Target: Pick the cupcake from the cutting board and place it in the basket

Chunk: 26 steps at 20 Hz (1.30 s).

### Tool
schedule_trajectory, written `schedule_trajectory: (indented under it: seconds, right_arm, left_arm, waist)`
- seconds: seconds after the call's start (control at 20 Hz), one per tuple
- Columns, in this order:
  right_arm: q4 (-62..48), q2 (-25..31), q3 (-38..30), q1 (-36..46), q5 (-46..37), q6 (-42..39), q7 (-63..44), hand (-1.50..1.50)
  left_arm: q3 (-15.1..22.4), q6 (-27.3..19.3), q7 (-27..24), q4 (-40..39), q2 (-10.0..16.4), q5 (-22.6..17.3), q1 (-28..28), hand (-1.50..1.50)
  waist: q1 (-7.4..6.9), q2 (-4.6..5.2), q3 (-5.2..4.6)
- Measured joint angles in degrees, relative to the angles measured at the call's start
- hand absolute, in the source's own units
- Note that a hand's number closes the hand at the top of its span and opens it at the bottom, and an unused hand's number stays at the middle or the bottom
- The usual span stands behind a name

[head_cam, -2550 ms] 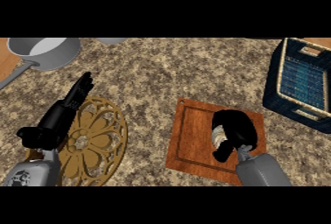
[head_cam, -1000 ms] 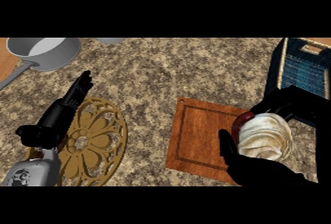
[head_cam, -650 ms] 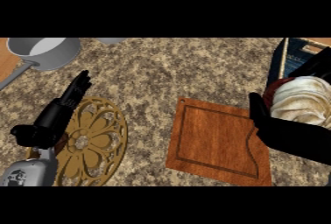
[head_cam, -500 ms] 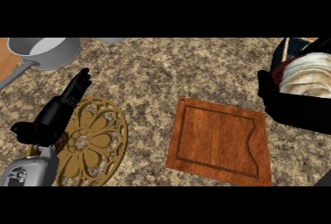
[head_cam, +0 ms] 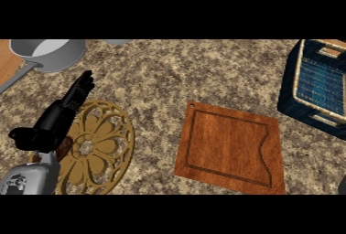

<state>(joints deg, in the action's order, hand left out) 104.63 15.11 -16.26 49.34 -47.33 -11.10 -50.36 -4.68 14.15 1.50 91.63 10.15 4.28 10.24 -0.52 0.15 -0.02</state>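
The wooden cutting board (head_cam: 233,148) lies bare on the speckled counter, right of centre. At the right edge stands the dark blue woven basket (head_cam: 317,87) with a tan rim, partly cut off by the view. No cupcake shows on the board or in the visible part of the basket. My left hand (head_cam: 57,121) rests open at the left, fingers straight and pointing up the view, over the edge of a golden trivet. My right hand does not show; only a dark sliver sits at the lower right corner.
A round golden openwork trivet (head_cam: 94,146) lies at the lower left under my left hand. A grey saucepan (head_cam: 47,52) with a long handle stands at the top left. The rim of another grey vessel (head_cam: 118,41) peeks in at the top edge.
My right hand lifted the cupcake off the board, carried it right toward the basket, and has left the view with it. The left hand stayed still.
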Motion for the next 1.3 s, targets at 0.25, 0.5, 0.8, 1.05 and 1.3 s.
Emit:
schedule_trajectory:
  seconds: [0.25,0.5,0.8,1.05,1.3]
  right_arm:
    - [-9.87,5.03,-5.14,3.08,0.18,5.38,4.09,1.5]
    - [-19.36,10.01,-8.84,3.19,2.26,8.2,9.66,1.5]
    - [-26.76,13.92,-12.14,-1.28,6.82,9.56,18.09,1.5]
    - [-34.39,15.7,-13.52,-3.46,7.98,15.41,26.14,1.5]
    - [-43.28,18.26,-14.31,-3.91,8.35,21.17,35.16,1.5]
  left_arm:
    - [0.77,-0.43,-0.22,-0.06,-0.71,0.82,-0.3,0.0]
    - [0.64,-0.53,-1.13,-0.6,-0.84,1.16,-0.95,0.0]
    - [0.49,-0.19,0.92,0.73,-0.97,0.39,-0.31,0.0]
    - [0.85,-0.51,0.39,0.36,-1.39,1.05,-0.46,0.0]
    - [1.11,-0.37,-0.57,0.88,-1.58,1.35,-1.6,0.0]
  waist:
    - [-0.02,-0.01,0.01]
    - [0.06,-0.03,0.02]
    - [0.25,-0.07,0.04]
    - [0.08,-0.02,0.03]
    - [-0.17,0.06,0.05]
